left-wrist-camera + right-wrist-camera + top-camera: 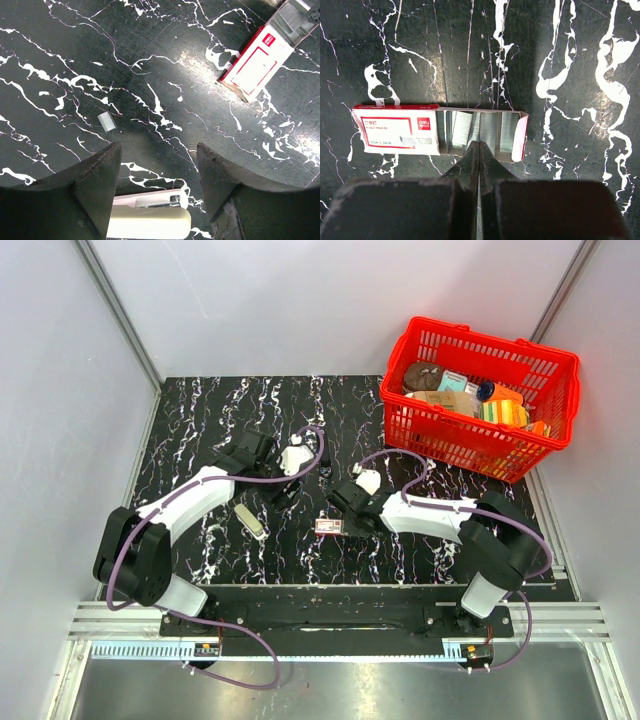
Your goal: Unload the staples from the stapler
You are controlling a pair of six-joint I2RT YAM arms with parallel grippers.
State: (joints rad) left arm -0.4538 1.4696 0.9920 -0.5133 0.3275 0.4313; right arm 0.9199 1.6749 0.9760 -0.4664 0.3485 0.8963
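Cream plastic stapler (pixel 150 222) lies just beside the left gripper (pixel 159 150), jaws parted, lengthwise finger to finger; right gripper (pixel 479 146), pinched together, is farther.

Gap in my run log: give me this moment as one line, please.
left end effector: open, beside stapler | right end effector: shut, tips at open staple box | stapler: on table, unheld | loose staple strip: on table

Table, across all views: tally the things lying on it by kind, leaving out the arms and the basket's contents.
Stapler: 1
Staple box: 1
Loose staple strip: 1
Red basket: 1
Total: 4
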